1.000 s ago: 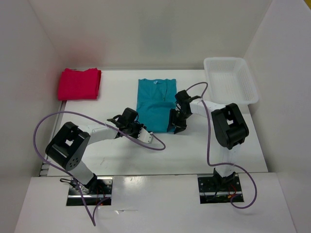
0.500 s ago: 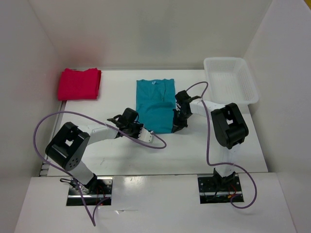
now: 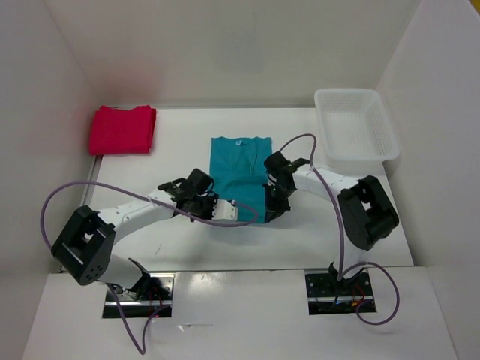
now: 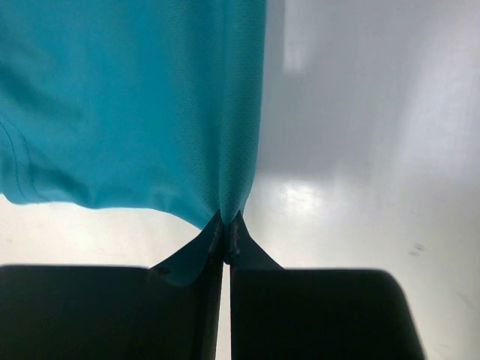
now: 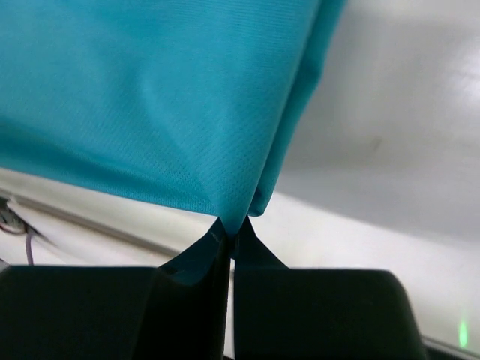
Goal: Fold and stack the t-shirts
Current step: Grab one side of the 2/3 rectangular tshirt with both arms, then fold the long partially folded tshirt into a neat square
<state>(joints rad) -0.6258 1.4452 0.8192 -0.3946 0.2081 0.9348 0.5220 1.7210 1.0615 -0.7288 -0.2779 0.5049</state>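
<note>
As wrist views reveal, left end effector (image 4: 227,229), right end effector (image 5: 231,231) pinching teal t-shirt (image 4: 127,97)

My left arm (image 3: 133,211) and right arm (image 3: 328,182) are white tubes with chunky black joints, a thin purple cable (image 3: 300,136) trails loose from each toward a dark base plate (image 3: 166,283), and my fingers (image 4: 315,315) are plain matte black.
</note>
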